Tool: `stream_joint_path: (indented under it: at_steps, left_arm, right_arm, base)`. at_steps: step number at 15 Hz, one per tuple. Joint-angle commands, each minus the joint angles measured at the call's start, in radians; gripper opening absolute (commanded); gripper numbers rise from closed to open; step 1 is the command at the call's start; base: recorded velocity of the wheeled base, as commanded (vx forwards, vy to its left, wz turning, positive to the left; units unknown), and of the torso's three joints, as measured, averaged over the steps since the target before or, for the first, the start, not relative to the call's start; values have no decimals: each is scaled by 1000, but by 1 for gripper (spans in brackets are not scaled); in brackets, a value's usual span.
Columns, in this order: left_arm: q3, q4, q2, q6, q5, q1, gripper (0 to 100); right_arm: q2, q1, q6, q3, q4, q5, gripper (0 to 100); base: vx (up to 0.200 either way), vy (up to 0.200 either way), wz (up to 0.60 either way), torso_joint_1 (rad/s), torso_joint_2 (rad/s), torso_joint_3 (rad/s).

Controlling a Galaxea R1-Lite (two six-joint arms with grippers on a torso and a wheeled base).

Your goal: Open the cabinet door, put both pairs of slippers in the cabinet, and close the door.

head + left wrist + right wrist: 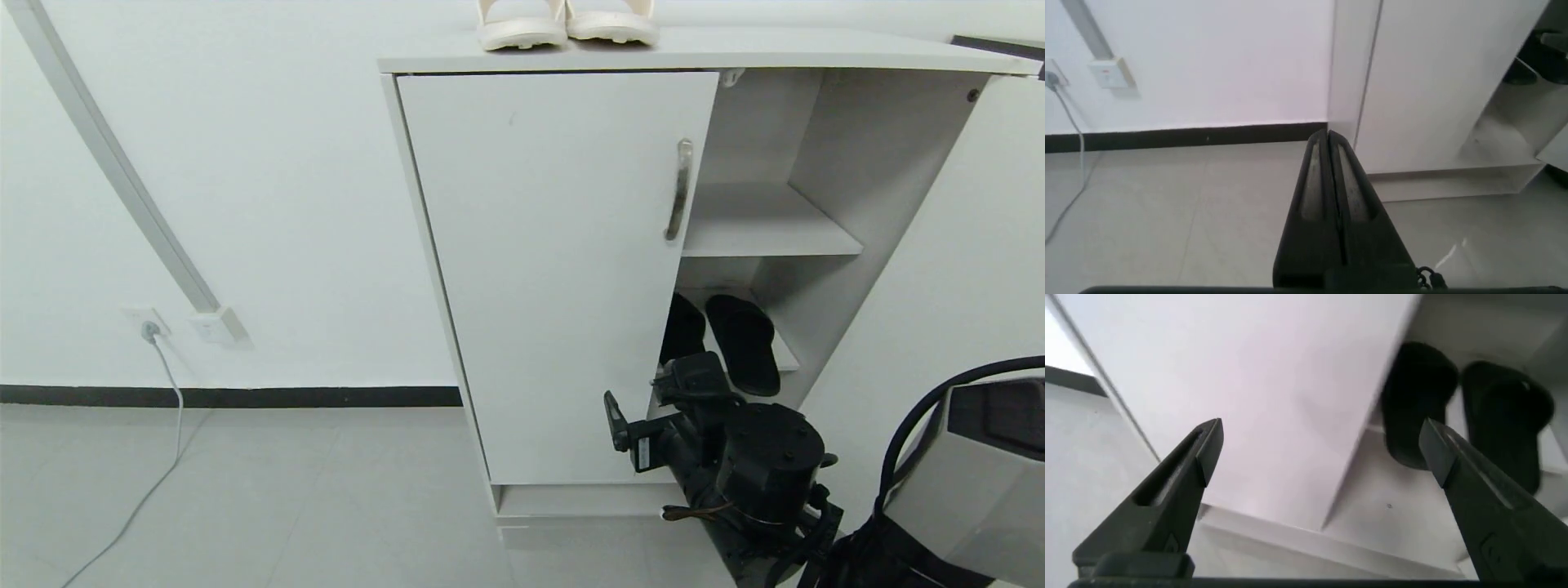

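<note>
Cabinet (735, 57): R door (939, 286) stands open, L door (555, 269) shut. Black slippers (743, 343) (1507, 416) lie side by side on the lower shelf (785, 355) inside, behind the open side. White slippers (522, 31) sit on the cabinet top, not yet stowed. Your R pincer (653, 400) (1321, 449): fingers spread wide, holding nothing, low at the L door's free edge, just in front of the black pair. Your L pincer (1328, 155): fingers pressed together, empty, over the floor (1167, 220) near the cabinet base.

Black slippers (739, 343) lie on lower shelf (785, 353), white slippers (567, 28) atop cabinet (555, 286).
</note>
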Motion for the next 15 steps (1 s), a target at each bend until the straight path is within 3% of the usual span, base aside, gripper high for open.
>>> stream_joint_path:
  at_steps: [1, 15]
  left_arm:
    - [0, -1, 0, 0, 0, 0, 0]
    - [0, -1, 0, -2, 0, 0, 0]
  right_arm:
    - [3, -4, -8, 4, -8, 16, 100]
    - [6, -3, -16, 27, -8, 56, 100]
  base:
    - [0, 0, 0, 0, 0, 0]
    - [0, 0, 0, 0, 0, 0]
